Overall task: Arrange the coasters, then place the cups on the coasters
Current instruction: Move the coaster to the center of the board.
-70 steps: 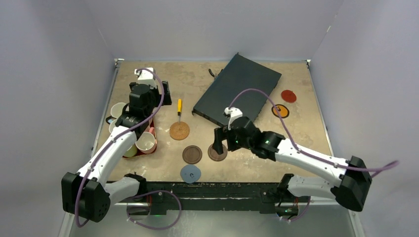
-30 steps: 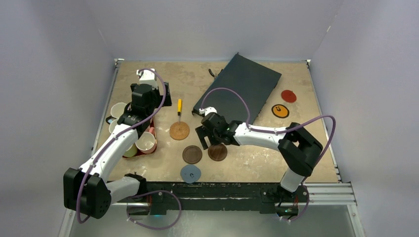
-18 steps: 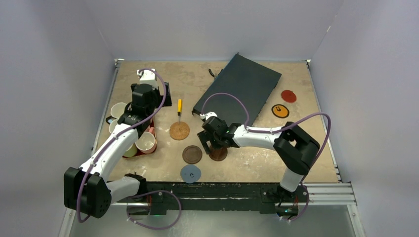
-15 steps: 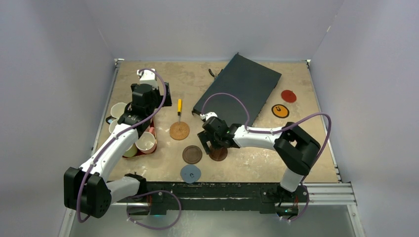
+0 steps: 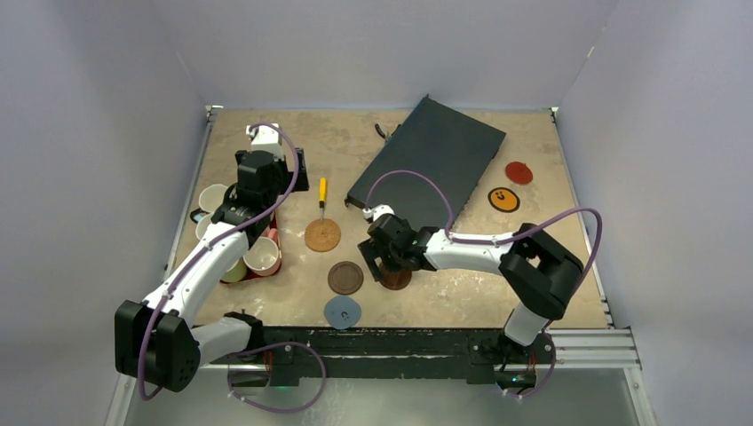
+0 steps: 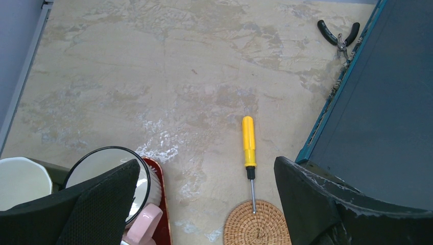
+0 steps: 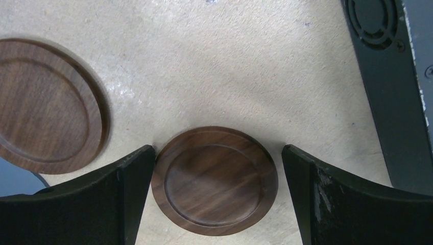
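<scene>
1. Since the earliest frame, the right arm had folded its elbow inward. The right gripper had come down over the right-hand brown coaster. The left arm and all six discs lay as before.
2. Right gripper: the jaws stood spread wide and held nothing. The fingers stood either side of that coaster. One finger was close against the rim, but contact could not be determined. The other stood clear.
3. Right-hand brown coaster: round and wood-grained, with a raised rim and a shallow dished centre. It lay flat on the mottled tan table. The second brown coaster, of the same pattern, lay just beside it.
4. Other coasters: the woven cork disc lay beyond the brown pair. The blue-grey disc lay nearest the arm bases. The orange disc, dark-rimmed, and the red disc lay well apart at the far right.
5. Left gripper: the jaws stood wide and empty, hanging above the left side of the table.
6. The cups were clustered at the left edge by a dark red tray, with none on a coaster. Their insides were cream and glossy, and a pink handle showed.
7. A yellow-handled screwdriver lay with its metal tip over the cork disc's far edge. A flat dark box lay aslant, with pliers beside it.
</scene>
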Tool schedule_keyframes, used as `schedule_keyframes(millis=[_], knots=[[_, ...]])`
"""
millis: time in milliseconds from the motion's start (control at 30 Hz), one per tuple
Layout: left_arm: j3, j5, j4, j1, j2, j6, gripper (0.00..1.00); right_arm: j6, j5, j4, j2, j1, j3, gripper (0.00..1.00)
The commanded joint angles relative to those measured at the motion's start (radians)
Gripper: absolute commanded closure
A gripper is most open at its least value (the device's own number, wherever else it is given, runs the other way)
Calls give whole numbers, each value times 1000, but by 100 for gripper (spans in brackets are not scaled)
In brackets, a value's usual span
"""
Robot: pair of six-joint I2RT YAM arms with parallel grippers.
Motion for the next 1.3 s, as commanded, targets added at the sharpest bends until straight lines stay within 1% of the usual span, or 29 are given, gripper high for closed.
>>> schedule_keyframes(millis=[0, 367, 467, 600, 867, 1033, 1133, 1267], knots=[[23, 2, 16, -7, 2, 5, 1, 11, -3, -85, -18, 27, -31, 3], [23, 4, 17, -7, 4, 4, 1, 82, 39, -139, -78, 37, -95, 10], [23, 6, 17, -7, 5, 5, 1, 138, 50, -198, -76, 35, -90, 12], [23, 6, 16, -7, 3, 3, 1, 197, 69, -252, -79, 35, -93, 12], [21, 16, 18, -7, 5, 1, 1, 325, 155, -370, -87, 19, -110, 8], [20, 21, 19, -7, 0, -3, 1, 359, 145, -381, -151, -37, -151, 5], [17, 21, 21, -7, -7, -3, 1, 382, 168, -390, -184, -76, -157, 3], [18, 24, 22, -7, -12, -3, 1, 378, 175, -391, -199, -111, -155, 2]])
